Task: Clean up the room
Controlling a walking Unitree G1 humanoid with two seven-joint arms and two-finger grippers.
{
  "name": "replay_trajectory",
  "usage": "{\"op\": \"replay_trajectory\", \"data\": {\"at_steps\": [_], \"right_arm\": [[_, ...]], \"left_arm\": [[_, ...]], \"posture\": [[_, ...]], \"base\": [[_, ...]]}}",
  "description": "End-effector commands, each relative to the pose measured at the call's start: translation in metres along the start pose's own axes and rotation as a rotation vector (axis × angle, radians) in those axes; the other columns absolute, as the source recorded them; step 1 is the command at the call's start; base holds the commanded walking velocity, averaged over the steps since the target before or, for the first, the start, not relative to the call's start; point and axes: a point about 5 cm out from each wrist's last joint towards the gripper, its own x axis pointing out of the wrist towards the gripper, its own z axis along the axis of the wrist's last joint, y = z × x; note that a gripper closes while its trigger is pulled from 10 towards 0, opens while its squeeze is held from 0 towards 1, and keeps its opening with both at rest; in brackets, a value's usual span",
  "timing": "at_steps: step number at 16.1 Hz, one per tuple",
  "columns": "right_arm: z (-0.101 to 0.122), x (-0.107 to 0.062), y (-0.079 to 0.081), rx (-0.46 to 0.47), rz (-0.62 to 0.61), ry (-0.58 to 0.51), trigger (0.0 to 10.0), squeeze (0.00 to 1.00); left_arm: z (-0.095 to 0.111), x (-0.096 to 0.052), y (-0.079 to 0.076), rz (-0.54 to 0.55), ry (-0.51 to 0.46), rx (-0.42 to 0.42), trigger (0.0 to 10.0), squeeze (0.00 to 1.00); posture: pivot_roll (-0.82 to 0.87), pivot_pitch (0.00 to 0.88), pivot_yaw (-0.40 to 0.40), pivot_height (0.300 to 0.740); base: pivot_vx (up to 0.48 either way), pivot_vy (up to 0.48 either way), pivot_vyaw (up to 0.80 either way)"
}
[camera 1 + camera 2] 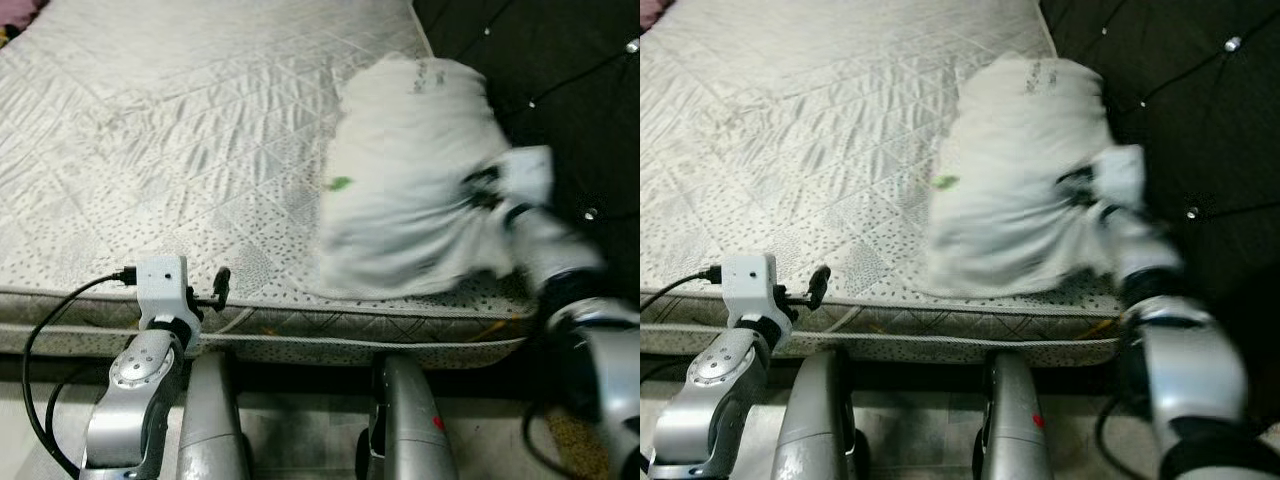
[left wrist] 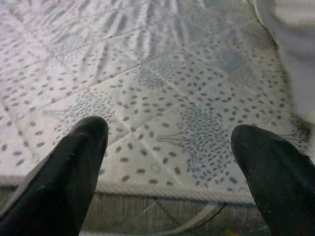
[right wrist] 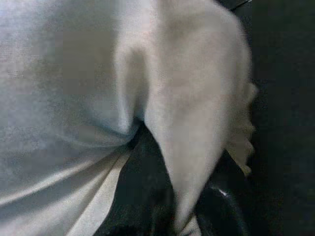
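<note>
L end effector (image 2: pixel 170 147) low at near edge of the grey-white quilted mattress (image 1: pixel 180 130), fingers spread wide, nothing held. White pillow in soft cloth (image 1: pixel 410 180) on mattress's right part, by the black tufted headboard (image 1: pixel 560 60). R end effector (image 1: pixel 482 190) clenched on pillow's right side, cloth bunched over fingers; blurred.

- Two long black fingers (image 2: pixel 64 182) of the left gripper (image 2: pixel 170 179), spread wide apart.
- Between and beyond them, a white quilted mattress (image 2: pixel 162 98) with diamond stitching and small dark speckles.
- Corded mattress edge (image 2: pixel 167 192) just under the fingertips.
- Blurred pale grey-white cloth (image 2: pixel 295 54) on the mattress at one corner.
</note>
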Motion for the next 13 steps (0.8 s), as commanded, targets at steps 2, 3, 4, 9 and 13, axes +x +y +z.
{"op": "replay_trajectory", "data": {"at_steps": [2,3,4,9,13], "right_arm": [[0.056,-0.005,-0.028,-0.015,-0.119,-0.201,0.0,0.00],[0.064,-0.008,-0.042,-0.017,-0.179,-0.225,0.0,0.00],[0.066,-0.010,-0.049,-0.012,-0.205,-0.236,0.0,0.00],[0.018,-0.017,-0.067,-0.006,-0.296,-0.209,0.0,0.00],[-0.042,-0.035,-0.049,0.013,-0.312,-0.208,0.0,0.00]], "left_arm": [[-0.002,0.002,0.001,0.012,0.004,0.015,10.0,0.00],[-0.001,0.003,0.002,0.014,0.004,0.022,10.0,0.00],[-0.001,0.003,0.002,0.016,0.003,0.025,10.0,0.00],[-0.007,-0.001,0.005,0.028,0.015,0.032,10.0,0.00],[-0.008,-0.001,0.008,0.025,0.022,0.050,10.0,0.00]], "posture": [[0.08,0.012,-0.026,0.536],[0.08,0.012,-0.025,0.536],[0.08,0.013,-0.024,0.536],[0.07,0.016,-0.026,0.536],[0.04,0.022,0.000,0.536]], "base": [[0.000,0.000,0.00],[0.000,0.000,0.00],[0.000,0.000,0.00],[0.000,0.000,0.00],[0.000,0.000,0.00]]}}
